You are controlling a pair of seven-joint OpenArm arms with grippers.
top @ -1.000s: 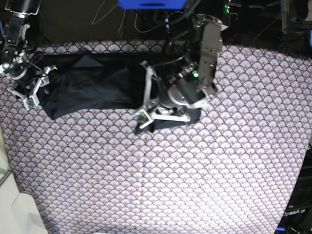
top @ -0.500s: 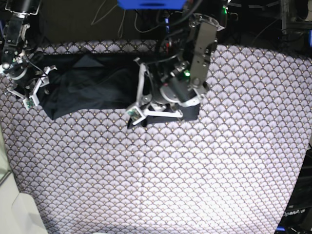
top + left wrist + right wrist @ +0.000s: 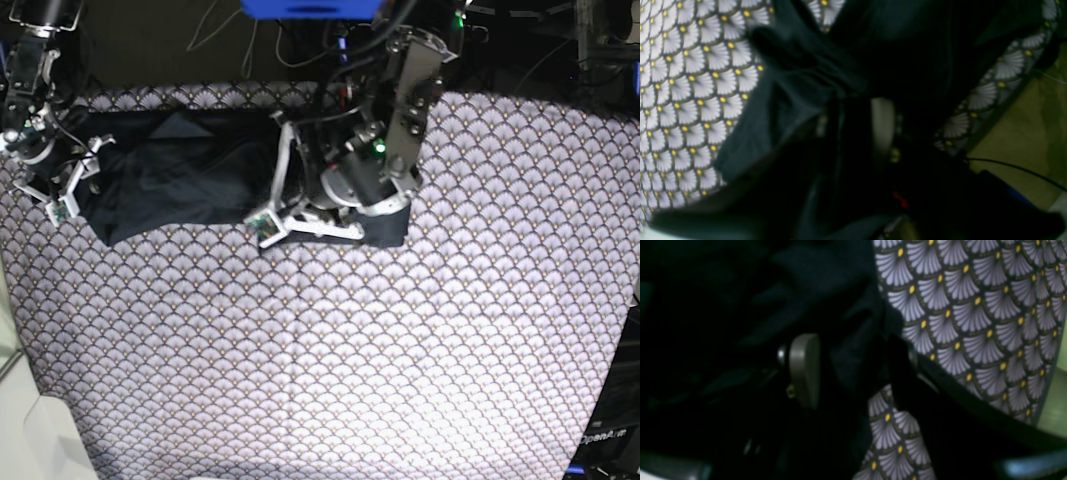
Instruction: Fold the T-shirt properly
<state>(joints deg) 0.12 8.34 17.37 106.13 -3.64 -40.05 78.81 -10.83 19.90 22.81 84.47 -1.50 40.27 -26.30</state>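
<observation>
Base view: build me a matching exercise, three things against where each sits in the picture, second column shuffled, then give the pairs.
Things:
1. T-shirt
2. left hand
3. right hand

Places:
A. at the far left edge, by the shirt's end
B. near the middle, over the shirt's other end
C. spread across the upper left of the scallop-patterned cloth

Pairs: 1-C, 2-B, 3-A

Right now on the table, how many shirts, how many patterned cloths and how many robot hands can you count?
T-shirt: 1, black
Scallop-patterned cloth: 1, white-grey
Robot hands: 2, the left hand and the right hand
Total: 4
</observation>
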